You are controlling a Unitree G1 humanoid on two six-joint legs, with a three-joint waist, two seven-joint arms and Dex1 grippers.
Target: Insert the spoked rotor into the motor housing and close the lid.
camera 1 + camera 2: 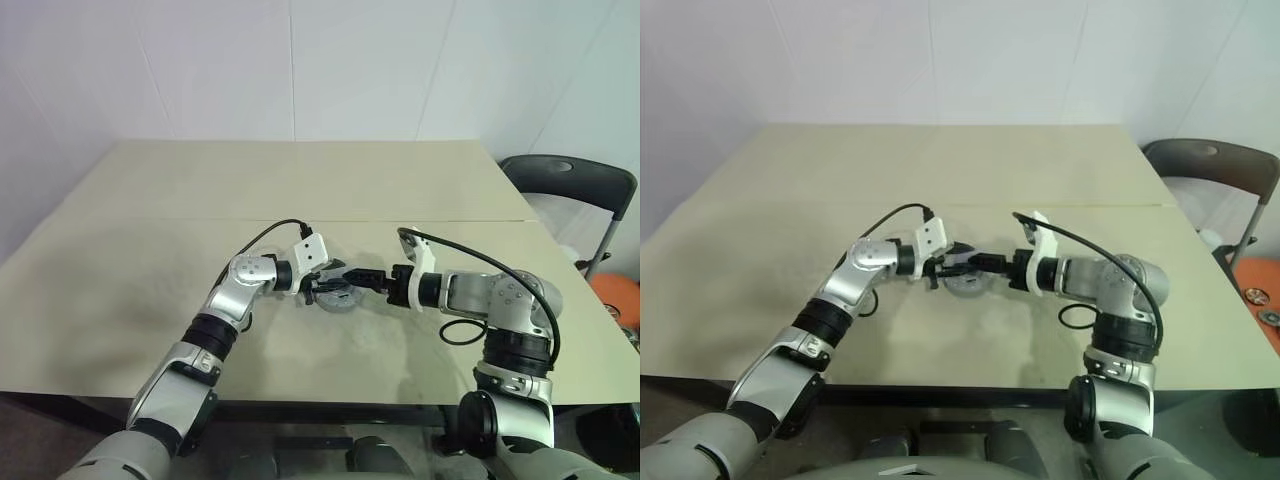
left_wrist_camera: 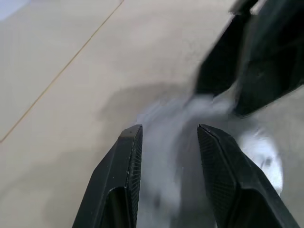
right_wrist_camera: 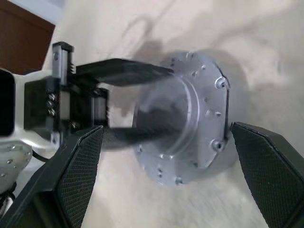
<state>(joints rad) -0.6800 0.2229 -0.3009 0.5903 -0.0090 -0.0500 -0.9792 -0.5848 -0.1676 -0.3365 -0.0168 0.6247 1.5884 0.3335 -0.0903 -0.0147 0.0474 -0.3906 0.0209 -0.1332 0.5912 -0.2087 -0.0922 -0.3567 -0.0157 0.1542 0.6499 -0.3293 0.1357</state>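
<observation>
The motor housing (image 1: 337,297), a silvery round flanged casing with small screws, sits on the middle of the tan table. My left gripper (image 1: 322,288) comes at it from the left and is part open over its raised centre. In the right wrist view the left gripper's black fingers (image 3: 128,71) reach over that hub (image 3: 190,118), apart. My right gripper (image 1: 352,278) faces it from the right, wide open, one finger at each side of the flange and not touching it. The housing shows as a silvery blur (image 2: 166,147) between the left fingers. The spoked rotor and lid are hidden or out of view.
The table (image 1: 150,250) has a seam (image 1: 200,220) running across behind the arms. A dark chair (image 1: 575,185) stands beyond the table's right edge, with an orange object (image 1: 615,295) below it. A white wall rises behind.
</observation>
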